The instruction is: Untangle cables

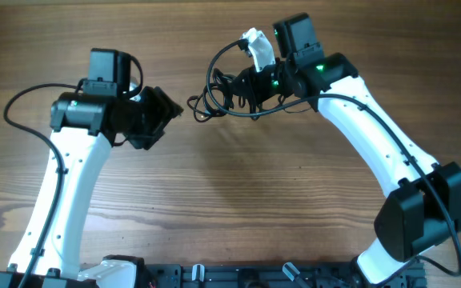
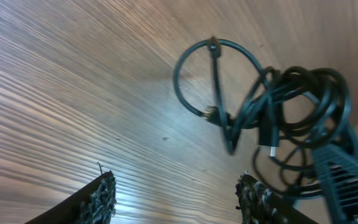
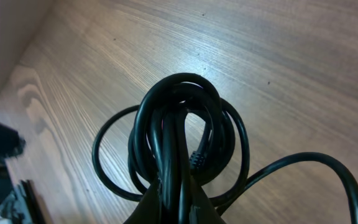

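The cables (image 1: 218, 94) are a clump of thin black loops at the upper middle of the wooden table. My right gripper (image 1: 242, 86) is shut on the clump; in the right wrist view the cables (image 3: 182, 134) run up between its fingers (image 3: 178, 198) in several loops, with a small plug end among them. My left gripper (image 1: 170, 110) is open and empty just left of the clump, not touching it. In the left wrist view the cables (image 2: 272, 112) hang ahead to the right of the open fingers (image 2: 176, 196), one round loop sticking out left.
A white tag or tape (image 1: 256, 46) sits on the right arm's wrist by the clump. The arm bases and a black rail (image 1: 238, 276) lie along the front edge. The table (image 1: 230, 184) is bare wood between the arms.
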Controlling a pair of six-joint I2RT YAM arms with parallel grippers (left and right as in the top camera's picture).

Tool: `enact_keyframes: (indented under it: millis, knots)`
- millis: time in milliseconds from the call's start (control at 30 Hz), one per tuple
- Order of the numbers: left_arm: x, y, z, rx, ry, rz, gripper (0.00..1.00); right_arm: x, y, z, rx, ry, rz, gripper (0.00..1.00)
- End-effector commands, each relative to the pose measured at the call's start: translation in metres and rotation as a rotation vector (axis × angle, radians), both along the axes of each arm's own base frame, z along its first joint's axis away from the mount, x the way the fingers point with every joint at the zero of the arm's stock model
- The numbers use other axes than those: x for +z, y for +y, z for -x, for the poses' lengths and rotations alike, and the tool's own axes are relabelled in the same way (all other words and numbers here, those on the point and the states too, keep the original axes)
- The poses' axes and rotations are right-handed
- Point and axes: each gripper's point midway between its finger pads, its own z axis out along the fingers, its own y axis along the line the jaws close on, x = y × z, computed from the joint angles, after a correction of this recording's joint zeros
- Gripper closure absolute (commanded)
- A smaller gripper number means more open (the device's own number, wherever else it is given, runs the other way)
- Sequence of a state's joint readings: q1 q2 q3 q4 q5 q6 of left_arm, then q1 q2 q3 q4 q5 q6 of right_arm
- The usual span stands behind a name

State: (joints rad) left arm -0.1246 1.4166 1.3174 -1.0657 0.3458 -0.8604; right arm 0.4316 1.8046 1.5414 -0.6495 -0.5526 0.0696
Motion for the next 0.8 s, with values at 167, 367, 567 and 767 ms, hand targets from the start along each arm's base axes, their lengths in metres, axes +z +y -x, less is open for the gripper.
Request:
enact_keyframes:
  millis: [167, 367, 567, 767]
  knots:
    - [-0.033, -0.058, -0.044, 0.215, 0.061, 0.092, 0.37, 0.004, 0.037, 0.029, 0.025, 0.094, -0.038, 0.96]
    - [-0.039, -0.061, -0.055, 0.242, 0.050, 0.100, 0.36, 0.000, 0.035, 0.035, 0.030, 0.122, -0.026, 0.96]
    - [-0.045, -0.049, -0.054, 0.264, 0.045, 0.031, 0.47, -0.006, 0.030, 0.041, 0.043, 0.141, 0.008, 0.96]
    - [-0.059, -0.010, -0.040, 0.242, 0.048, -0.218, 0.39, -0.018, 0.017, 0.044, 0.082, 0.097, 0.103, 0.96]
